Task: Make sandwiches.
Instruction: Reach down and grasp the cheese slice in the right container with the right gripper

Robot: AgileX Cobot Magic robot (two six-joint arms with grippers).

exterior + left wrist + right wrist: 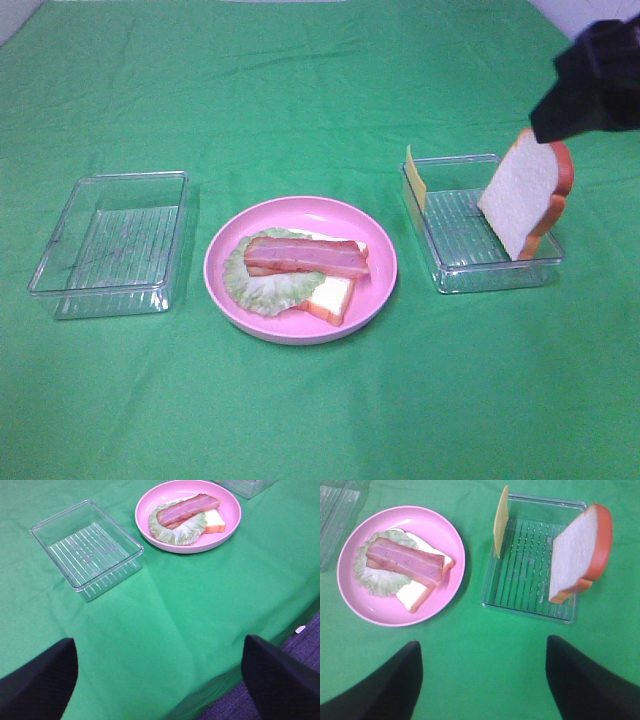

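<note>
**Exterior high:** bacon strips (305, 257) are lying on lettuce (250, 290) over a bread slice (335, 297) on the pink plate (385, 275). Right of the plate, a second bread slice (520, 195) and a cheese slice (414, 180) are standing on edge in a clear tray (450, 278).

**Left wrist:** the left tool (160, 647) is hanging wide open, gripping nothing.

**Right wrist:** the right tool (482, 650) is likewise gaping wide, gripping nothing.

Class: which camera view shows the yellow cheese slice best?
The right wrist view: the cheese slice stands on edge against a wall of the clear tray, large and unobstructed. The exterior high view shows it small, at that tray's left end. The left wrist view does not show it.
</note>
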